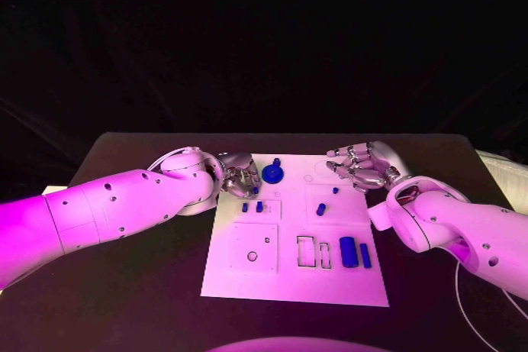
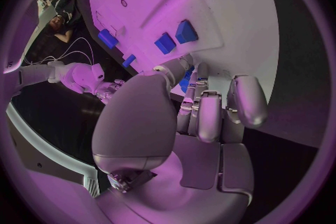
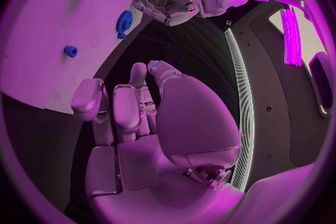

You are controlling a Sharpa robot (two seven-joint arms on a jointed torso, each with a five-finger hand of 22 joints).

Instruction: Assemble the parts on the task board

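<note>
Both silver hands hover over the far end of the white task board [image 1: 295,237], one at each far corner. On the robot's left, the left hand [image 1: 236,176] has its fingers curled in, and something blue shows between them in the left wrist view, though whether it is pinched cannot be told. Opposite it, the right hand [image 1: 363,167] holds nothing, its fingers loosely apart and gently bent.

Between the hands, near the board's far edge, lies a round blue gear [image 1: 273,171]. Two small blue pegs [image 1: 252,207] stand on an oblong plate just nearer than the left hand. A slim blue pin [image 1: 320,209] sits mid-board, and two blue blocks [image 1: 354,253] lie side by side near the right edge, beside rectangular slots.

Beneath the board is a black table [image 1: 132,291]. Beyond it, the room is dark.
</note>
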